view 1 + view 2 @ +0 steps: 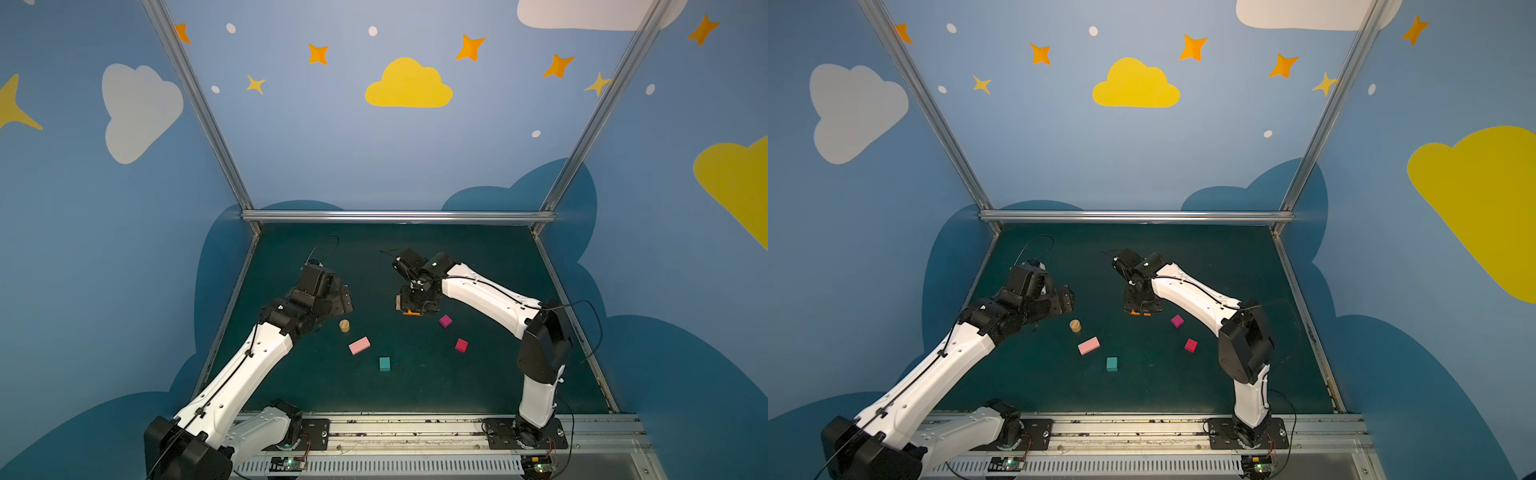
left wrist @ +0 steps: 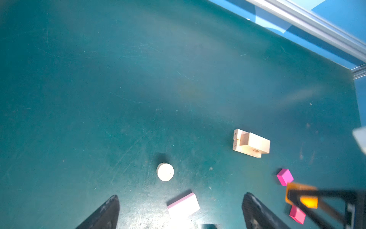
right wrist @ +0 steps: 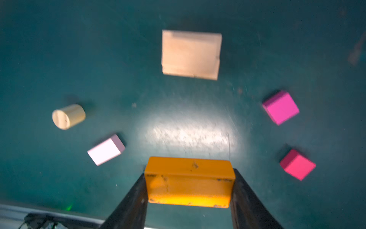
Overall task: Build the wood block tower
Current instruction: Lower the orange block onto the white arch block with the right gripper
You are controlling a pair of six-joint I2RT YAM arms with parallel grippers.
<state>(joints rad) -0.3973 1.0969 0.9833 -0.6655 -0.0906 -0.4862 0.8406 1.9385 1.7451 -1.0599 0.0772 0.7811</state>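
The tower (image 2: 251,143), three tan oblongs (image 3: 191,54) with two below and one on top, stands on the green mat (image 1: 415,395). Near it the right gripper (image 3: 189,172) clamps the one orange oblong (image 3: 189,188). Loose around it lie one tan cylinder (image 1: 344,326), one pink oblong (image 1: 359,345), one teal cube (image 1: 384,363), one magenta cube (image 1: 445,321) and one red cube (image 1: 461,345). The left gripper (image 2: 181,195) gapes empty

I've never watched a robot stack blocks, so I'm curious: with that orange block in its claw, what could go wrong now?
The right gripper holds the orange block, not yet on the tan stack. Set down off-centre, it might shift that stack or tip off. The magenta cube lies close by and could get knocked.
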